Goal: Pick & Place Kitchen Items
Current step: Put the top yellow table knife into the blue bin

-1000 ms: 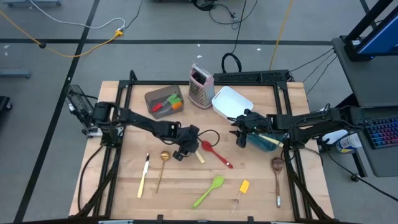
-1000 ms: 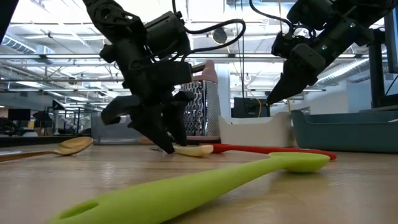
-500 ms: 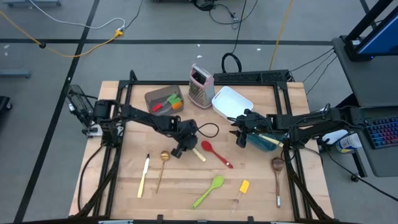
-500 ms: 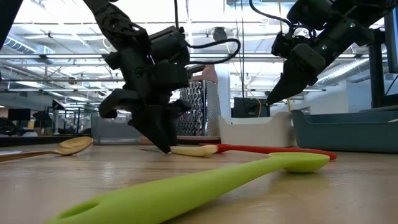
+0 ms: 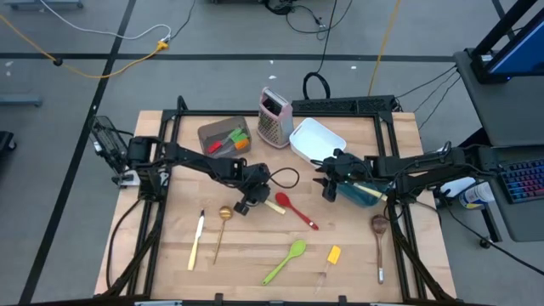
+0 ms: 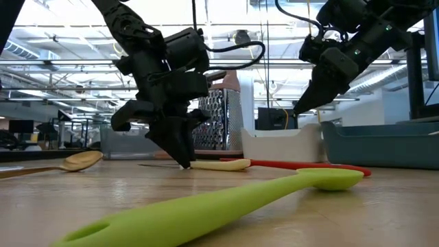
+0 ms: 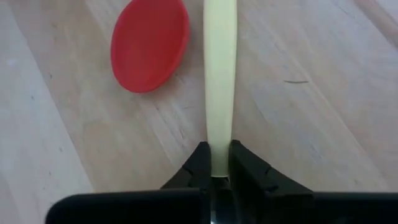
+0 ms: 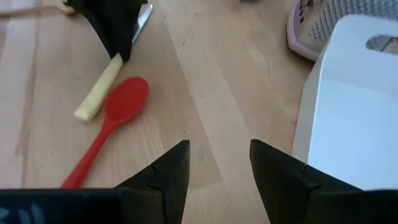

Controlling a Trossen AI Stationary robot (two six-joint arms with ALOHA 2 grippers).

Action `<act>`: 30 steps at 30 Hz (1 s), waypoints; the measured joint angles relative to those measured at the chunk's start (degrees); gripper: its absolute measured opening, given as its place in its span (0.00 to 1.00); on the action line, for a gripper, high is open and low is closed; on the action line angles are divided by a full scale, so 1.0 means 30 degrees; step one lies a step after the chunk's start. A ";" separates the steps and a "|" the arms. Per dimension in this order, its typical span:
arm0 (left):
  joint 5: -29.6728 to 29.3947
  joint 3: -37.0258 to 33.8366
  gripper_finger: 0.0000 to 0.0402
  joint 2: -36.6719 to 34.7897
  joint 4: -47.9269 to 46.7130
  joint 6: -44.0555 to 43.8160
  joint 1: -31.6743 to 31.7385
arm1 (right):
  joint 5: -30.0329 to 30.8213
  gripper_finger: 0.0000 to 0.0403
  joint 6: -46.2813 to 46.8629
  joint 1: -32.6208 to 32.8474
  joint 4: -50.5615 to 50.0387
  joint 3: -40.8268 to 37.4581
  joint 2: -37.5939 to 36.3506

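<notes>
Left gripper (image 7: 216,167) jaws pinching cream-handled knife (image 7: 220,81), right gripper (image 8: 214,163) jaws wide, grey container (image 5: 223,138) (red, green, orange utensils inside)

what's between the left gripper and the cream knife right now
Nothing visible: the left gripper is already shut on the cream knife handle. The red spoon lies beside it, not in between.

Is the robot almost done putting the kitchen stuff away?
Not nearly. A few utensils already sit in the grey bin. The left tool is pinching the cream-handled knife on the table. The red spoon, green spoon, wooden spoon and others remain. The right tool hovers open.
</notes>
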 joint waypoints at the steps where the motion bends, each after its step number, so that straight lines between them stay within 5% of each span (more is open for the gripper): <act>1: -0.0066 -0.0026 0.06 -0.0067 -0.0008 0.0003 -0.0068 | -0.0002 0.40 -0.0005 0.0000 0.0183 0.0000 0.0000; 12: -0.3023 -0.0028 0.07 -0.2728 0.1081 0.0069 -0.0664 | -0.0217 0.40 -0.1697 0.0000 0.5365 -0.0634 0.1266; 21: -0.3015 0.0009 0.03 -0.3251 0.4743 0.1205 -0.0675 | -0.4522 0.40 -0.3877 0.0176 0.8987 -0.0634 0.3921; 30: -0.2943 -0.0006 0.07 -0.3451 0.7956 0.1544 -0.0600 | -0.2458 0.40 -0.9002 0.1552 1.4079 -0.0634 0.5825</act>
